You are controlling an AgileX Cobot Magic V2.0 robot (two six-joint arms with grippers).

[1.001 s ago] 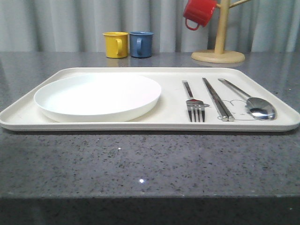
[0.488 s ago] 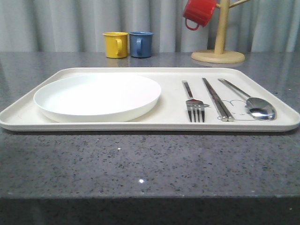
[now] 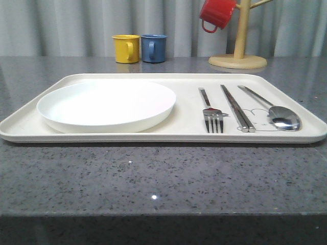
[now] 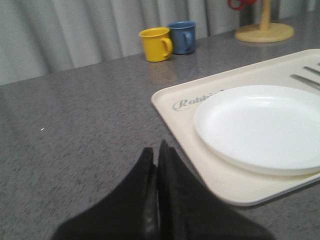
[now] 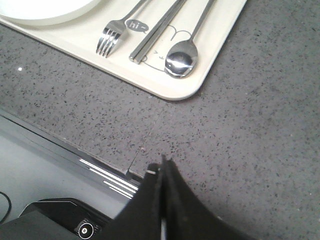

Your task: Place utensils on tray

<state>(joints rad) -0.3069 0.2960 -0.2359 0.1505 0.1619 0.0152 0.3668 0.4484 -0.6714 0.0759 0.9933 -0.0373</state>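
Front view, utensils (three) on tray

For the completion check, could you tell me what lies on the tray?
On the tray: white plate, fork, chopsticks and spoon. The plate covers part of the "Rabbit" script.

On the tray, a plate is set left, with fork, chopsticks and spoon laid rightward.
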